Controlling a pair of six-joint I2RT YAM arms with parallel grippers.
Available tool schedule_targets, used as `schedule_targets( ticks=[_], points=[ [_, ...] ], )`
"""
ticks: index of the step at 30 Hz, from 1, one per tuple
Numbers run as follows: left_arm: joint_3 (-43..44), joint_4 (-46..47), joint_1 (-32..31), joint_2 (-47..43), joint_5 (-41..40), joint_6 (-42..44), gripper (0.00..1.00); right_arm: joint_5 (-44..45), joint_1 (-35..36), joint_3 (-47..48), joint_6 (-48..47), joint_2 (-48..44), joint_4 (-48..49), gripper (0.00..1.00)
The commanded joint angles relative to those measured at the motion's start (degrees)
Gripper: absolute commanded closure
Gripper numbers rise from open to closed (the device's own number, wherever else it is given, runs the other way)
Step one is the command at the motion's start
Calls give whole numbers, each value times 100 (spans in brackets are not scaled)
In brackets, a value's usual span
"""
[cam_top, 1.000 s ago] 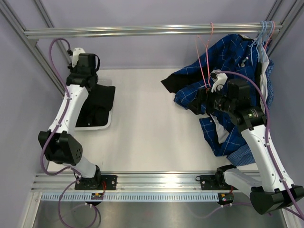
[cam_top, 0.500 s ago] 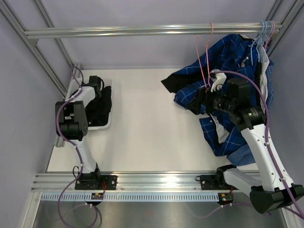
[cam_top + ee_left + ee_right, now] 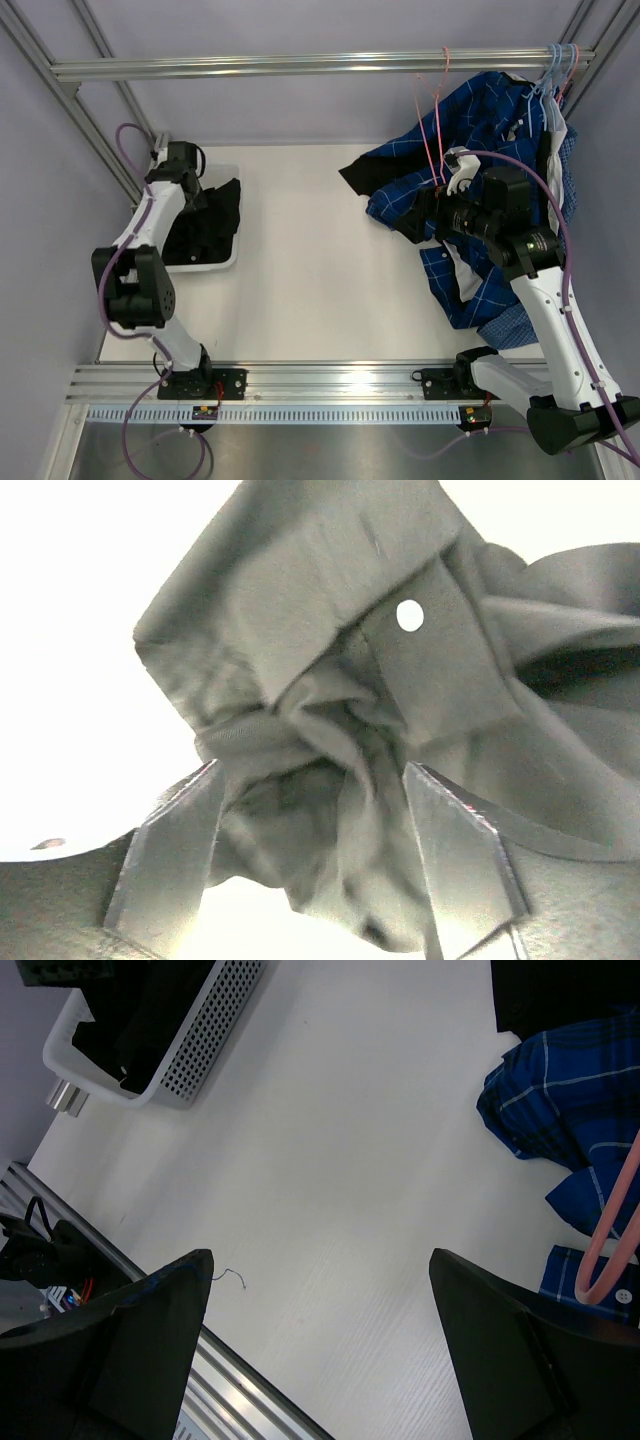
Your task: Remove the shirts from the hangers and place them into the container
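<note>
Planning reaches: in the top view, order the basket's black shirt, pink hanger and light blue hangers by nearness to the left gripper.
From the left gripper:
1. black shirt, in the basket, left
2. pink hanger, right of centre
3. light blue hangers, far right

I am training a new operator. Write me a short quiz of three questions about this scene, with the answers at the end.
1. What lies in the basket?
A) a blue plaid shirt
B) a black shirt
C) a hanger
2. True or false: the right pincer is shut.
3. Fill in the missing word: the blue plaid shirt lies on the robot's ___ side.

Key: 1 B; 2 false, its fingers stand wide apart with nothing between them; 3 right.
</note>
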Motion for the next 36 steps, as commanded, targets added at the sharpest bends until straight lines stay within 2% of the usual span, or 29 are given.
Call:
schedule_targets(
  ticks=[1,5,8,10,13,14,17,18,21,24,26,30,34,36],
  points=[
    [286,-32,-68,-850,196,-167,21,-55,-12,160,-24,6,120,1],
    [295,3,-480,-1422,793,-79,19,-55,-11,186,-7,41,129,1],
    [207,204,-1069,-1520,1259,-61,19,-55,-11,204,11,76,155,1],
    [145,362,-1438,-1310,1277,-53,21,-64,-11,230,20,102,164,0],
    [84,390,-1536,-932,1077,-61,30,-64,-11,257,29,76,129,1],
    [49,416,-1527,-861,884,-53,41,-46,-11,266,29,50,120,1],
    [-109,451,-1361,-685,452,-26,59,15,-11,239,2,-12,41,0],
    [-162,495,-1212,-667,408,-35,71,33,-11,222,-7,-29,32,1],
    [-355,583,-975,-536,399,-26,88,77,-11,178,2,-82,6,0],
    [-557,697,-798,-333,468,-43,95,95,-11,178,20,-100,-21,1],
    [-715,846,-728,-228,504,-114,98,121,-20,169,11,-117,-21,1],
    [-840,891,-544,621,530,-228,100,139,-11,143,37,-100,-21,1],
    [-638,697,-490,1265,688,-263,98,156,-11,160,64,-126,-30,0],
    [-637,697,-481,1284,698,-246,95,182,-12,273,72,-144,-47,1]
  ],
)
